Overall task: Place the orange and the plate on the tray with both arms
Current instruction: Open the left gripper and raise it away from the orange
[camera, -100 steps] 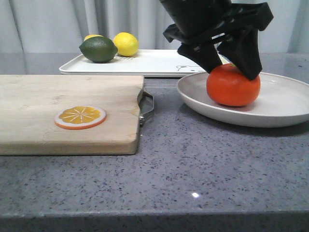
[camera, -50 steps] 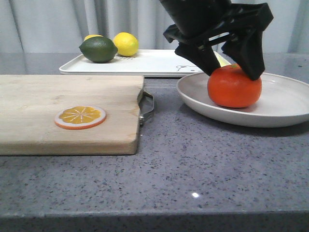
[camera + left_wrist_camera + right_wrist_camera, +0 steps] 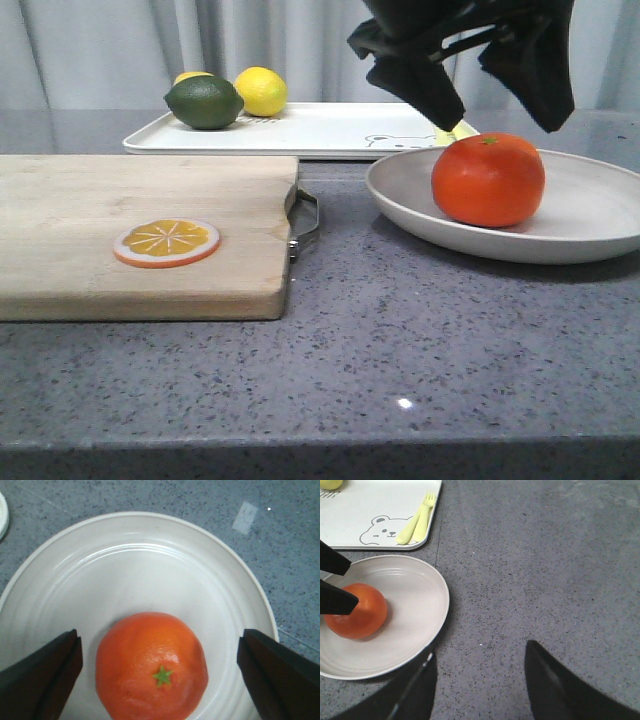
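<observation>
Grey speckled countertop [image 3: 420,350] with pale curtains behind, that's your whole scene. Your left gripper [image 3: 495,105] hangs in the upper right of the front view, jaws spread wide and holding nothing, just above the orange [image 3: 488,179]. The left wrist view backs that up: both fingers [image 3: 42,672] sit well out to either side of the fruit, not touching it. The orange rests inside the plate [image 3: 590,215], green stem dot up, toward the plate's left part in the front view. Your right gripper [image 3: 480,685] shows only in its own wrist view, spread open too, over bare counter beside the plate. Behind the plate you've got the tray [image 3: 320,130], carrying an avocado [image 3: 204,101], a lemon [image 3: 260,91] and a yellow fork [image 3: 423,516] near the bear drawing. Left side of the frame: a wooden cutting board [image 3: 100,270] with an orange slice [image 3: 166,242] lying flat on it.
</observation>
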Controlling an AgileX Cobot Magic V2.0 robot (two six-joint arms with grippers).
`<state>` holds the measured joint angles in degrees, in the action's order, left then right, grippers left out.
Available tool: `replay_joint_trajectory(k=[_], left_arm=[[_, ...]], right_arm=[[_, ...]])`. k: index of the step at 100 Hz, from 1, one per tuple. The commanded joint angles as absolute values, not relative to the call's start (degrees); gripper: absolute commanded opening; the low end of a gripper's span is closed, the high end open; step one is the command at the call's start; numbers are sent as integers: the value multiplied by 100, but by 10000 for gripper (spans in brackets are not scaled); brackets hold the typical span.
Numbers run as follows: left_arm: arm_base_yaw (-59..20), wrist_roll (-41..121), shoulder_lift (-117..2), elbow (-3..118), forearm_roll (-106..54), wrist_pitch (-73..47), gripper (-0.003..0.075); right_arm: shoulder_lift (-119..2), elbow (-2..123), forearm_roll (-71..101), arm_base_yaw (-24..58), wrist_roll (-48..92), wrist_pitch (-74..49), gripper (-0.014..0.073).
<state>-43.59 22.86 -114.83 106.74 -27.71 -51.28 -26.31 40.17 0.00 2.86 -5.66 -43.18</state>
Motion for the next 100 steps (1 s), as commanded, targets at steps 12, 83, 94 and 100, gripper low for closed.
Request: replay_joint_trajectory(k=[12,83,94,100], left_arm=[[-4406,2220,-11091,11221,-2816,-5377,606],[-4144,1826,-9662,11154,-789,-5805,606],[-3826,1811,-9437,10921,-789,-5787,605],[-3647,1779,-9281,10701,-801,-5681,605]], right_arm=[[-2714,4201,0,284,-545,-3959,414],[-2714,4201,0,284,-545,-3969,414],[-2714,4201,0,284,-545,-3969,414],[-2714,4201,0,284,-545,-3969,414]])
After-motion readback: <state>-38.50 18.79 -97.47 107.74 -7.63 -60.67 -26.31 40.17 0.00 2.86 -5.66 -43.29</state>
